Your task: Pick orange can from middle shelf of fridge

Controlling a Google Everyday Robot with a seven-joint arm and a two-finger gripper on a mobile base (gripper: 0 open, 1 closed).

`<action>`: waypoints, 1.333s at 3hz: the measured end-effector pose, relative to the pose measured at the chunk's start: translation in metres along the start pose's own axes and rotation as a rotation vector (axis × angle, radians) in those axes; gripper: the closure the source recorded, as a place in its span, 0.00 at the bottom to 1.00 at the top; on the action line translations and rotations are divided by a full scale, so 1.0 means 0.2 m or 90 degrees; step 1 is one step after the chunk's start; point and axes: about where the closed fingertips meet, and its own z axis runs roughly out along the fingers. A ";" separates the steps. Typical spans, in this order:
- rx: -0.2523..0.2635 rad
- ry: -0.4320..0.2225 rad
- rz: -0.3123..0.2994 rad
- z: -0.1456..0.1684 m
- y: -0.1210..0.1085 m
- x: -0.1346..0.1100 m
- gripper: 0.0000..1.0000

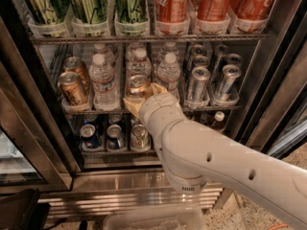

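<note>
My gripper (pixel 140 98) is in front of the fridge's (pixel 25 110) middle shelf (pixel 211 108), near its centre. Its tan fingers are shut on an orange can (pixel 138 86) with a silver top, held upright in front of the water bottles. Two more orange cans (pixel 71 87) stand in the left lane of the middle shelf, left of my gripper. My white arm (pixel 216 162) reaches in from the lower right and hides part of the lower shelf.
Water bottles (pixel 102 78) and slim silver cans (pixel 197 84) fill the middle shelf. Green cans (pixel 87 4) and tall red cola cans (pixel 171 3) stand above. Small cans (pixel 90 136) sit on the bottom rack. A clear bin (pixel 153 219) lies on the floor.
</note>
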 end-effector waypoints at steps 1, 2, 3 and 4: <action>-0.061 0.011 -0.005 0.00 0.13 0.03 1.00; -0.062 0.011 -0.005 0.00 0.13 0.03 1.00; -0.082 0.009 0.002 -0.06 0.17 0.06 1.00; -0.127 0.002 0.020 -0.18 0.26 0.12 1.00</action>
